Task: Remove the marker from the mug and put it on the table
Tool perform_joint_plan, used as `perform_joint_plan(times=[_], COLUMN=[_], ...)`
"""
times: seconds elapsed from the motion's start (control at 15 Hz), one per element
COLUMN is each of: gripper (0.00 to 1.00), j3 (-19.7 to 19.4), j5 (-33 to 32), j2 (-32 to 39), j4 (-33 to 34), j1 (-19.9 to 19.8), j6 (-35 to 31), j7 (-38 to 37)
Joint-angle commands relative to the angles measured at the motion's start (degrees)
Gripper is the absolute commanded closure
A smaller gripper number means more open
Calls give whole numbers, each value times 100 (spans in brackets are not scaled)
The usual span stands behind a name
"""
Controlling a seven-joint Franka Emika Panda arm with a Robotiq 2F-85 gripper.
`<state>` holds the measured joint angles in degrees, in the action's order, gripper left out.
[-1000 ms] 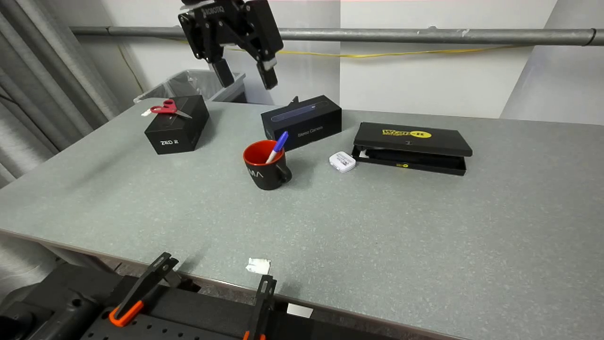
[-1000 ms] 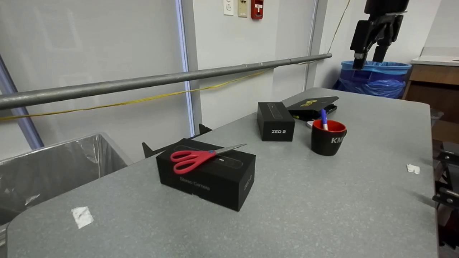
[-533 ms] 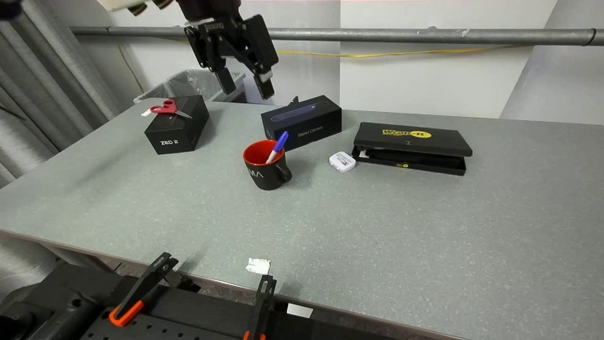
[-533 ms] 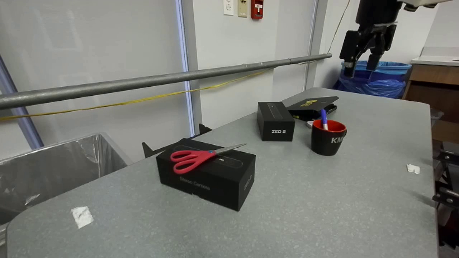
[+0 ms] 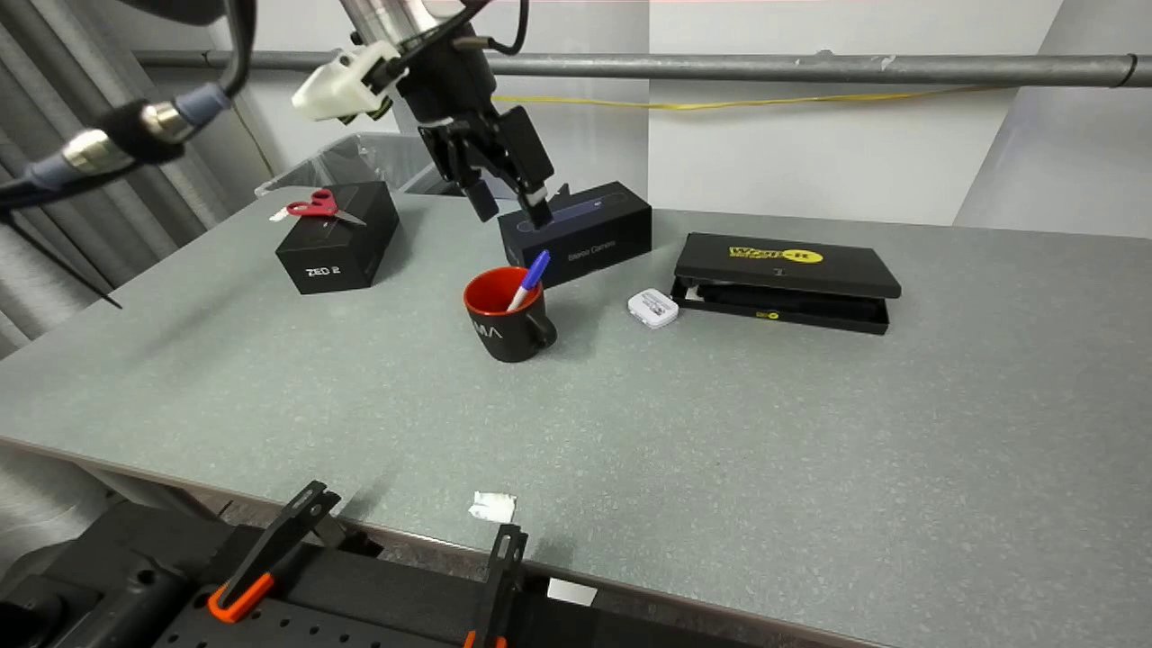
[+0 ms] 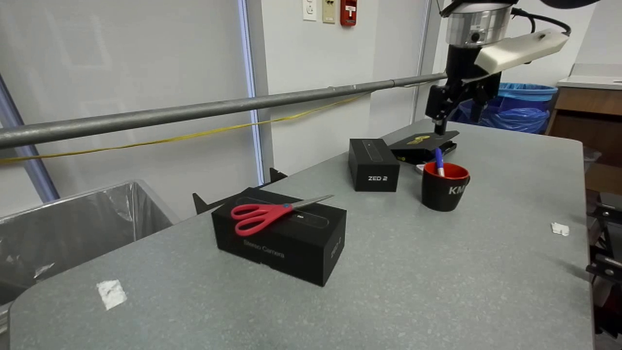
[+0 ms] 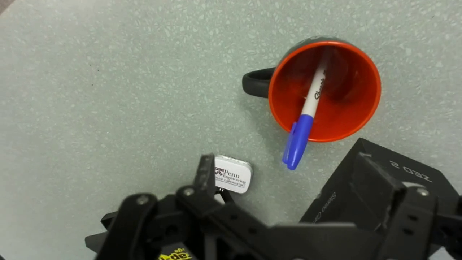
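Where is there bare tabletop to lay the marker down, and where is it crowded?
In an exterior view, the table is bare below the black case and right of the white scrap, and again between that scrap and the mug. It is crowded just beyond the mug, among the camera box, the white tin and the case.

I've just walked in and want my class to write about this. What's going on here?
A robot's gripper hangs open above the table, off to one side of the mug, and holds nothing. The marker leans inside the mug with its blue end sticking out. The job is to take it out and lay it on the table; neither step is done yet. Elsewhere on the table, scissors lie on a black box.
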<state>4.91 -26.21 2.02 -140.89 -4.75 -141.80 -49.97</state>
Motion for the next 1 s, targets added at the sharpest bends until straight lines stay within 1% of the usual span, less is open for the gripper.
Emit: perform_joint_plan(times=[0.0, 0.2, 0.47, 0.6, 0.93], gripper=[0, 0, 0, 0, 0], j3=[-319, -578, -846, -950, -1102], j5=[-400, -529, -404, -371, -336], j2=[814, 1263, 1714, 1802, 1694], j4=[636, 958, 1300, 1375, 1261], j1=[299, 557, 875, 1017, 1217], j6=[47, 50, 48, 100, 149], j7=[-574, -825, -941, -995, -1080])
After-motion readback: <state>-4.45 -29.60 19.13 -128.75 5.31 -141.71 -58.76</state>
